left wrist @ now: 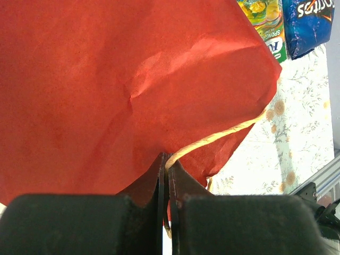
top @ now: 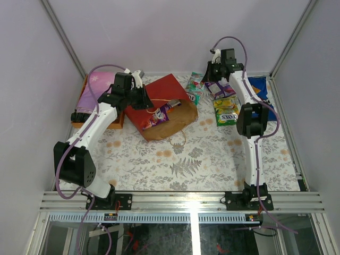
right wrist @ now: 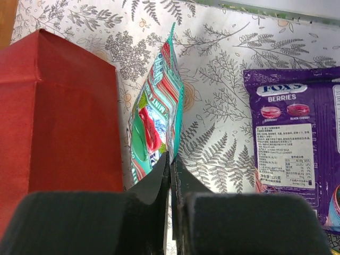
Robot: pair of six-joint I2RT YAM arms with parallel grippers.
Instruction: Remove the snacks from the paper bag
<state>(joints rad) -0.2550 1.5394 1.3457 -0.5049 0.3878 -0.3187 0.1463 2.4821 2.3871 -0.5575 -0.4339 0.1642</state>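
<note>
Red paper bag [top: 166, 101] lies on its side on the fern-printed worktop [top: 202, 159], its brown kraft mouth open toward the near edge, with a purple packet [top: 158, 115] lying in the opening. The left claw [left wrist: 166, 159] is clenched on the bag's thin string handle [left wrist: 223, 135], and the cord runs out from between the closed fingers across the red paper. The right claw [right wrist: 171, 158] is pinched tight on the lower edge of a teal packet [right wrist: 156, 106], which is held upright on edge near the bag's red wall; its print is too skewed to read. To the right of it lies a flat purple pouch [right wrist: 289, 138] marked "FOX'S BERRIES", with a white label panel in print too fine to make out. The left wrist view shows a blue chip bag [left wrist: 308, 21] with white letters "ritos" cut off by the frame. Just beside it is a green-yellow packet [left wrist: 265, 24] showing only part of a word
</note>
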